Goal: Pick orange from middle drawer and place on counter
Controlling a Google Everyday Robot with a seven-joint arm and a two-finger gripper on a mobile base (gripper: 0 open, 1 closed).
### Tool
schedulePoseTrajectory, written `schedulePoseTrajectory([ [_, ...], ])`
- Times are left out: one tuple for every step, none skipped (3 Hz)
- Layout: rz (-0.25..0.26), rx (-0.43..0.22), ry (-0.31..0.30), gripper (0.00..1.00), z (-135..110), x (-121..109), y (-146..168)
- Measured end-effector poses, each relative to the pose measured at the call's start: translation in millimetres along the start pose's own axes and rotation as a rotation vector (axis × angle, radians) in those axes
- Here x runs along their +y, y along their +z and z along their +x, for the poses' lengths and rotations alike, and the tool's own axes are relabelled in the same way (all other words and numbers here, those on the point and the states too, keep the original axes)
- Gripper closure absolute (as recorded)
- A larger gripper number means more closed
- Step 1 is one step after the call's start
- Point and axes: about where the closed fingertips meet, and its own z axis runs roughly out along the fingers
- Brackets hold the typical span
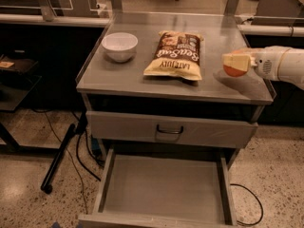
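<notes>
orange [231,71] held in gripper [233,63] over counter [142,77] r side; middle drawer [164,189] open.

At three o'clock over the plain grey counter [142,82]: cream-fingered gripper [236,63] on a white arm [285,65], pinching the orange [231,71], vivid orange in hue. Toward eleven, plain white bowl [120,45]. At twelve, brown-and-yellow chip bag [174,56] with pale lettering. At six, dull grey middle drawer [161,189], unpatterned; above it, grey drawer front [128,127] with black loop handle [169,128]. At eight, beige speckled floor [28,175].

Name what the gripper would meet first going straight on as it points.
Probably the chip bag: the gripper, holding the orange, points toward it across the counter, though its height is unclear.
</notes>
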Motion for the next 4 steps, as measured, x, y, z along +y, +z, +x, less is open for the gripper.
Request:
schedulePoseTrajectory([
  [-0.009, 0.014, 0.018, 1.0, 14, 1, 6],
  [-0.012, 0.021, 0.04, 1.0, 29, -1, 10],
  [-0.013, 0.023, 0.04, 1.0, 31, -1, 10],
  [-0.013, 0.023, 0.04, 0.81, 31, -1, 10],
])
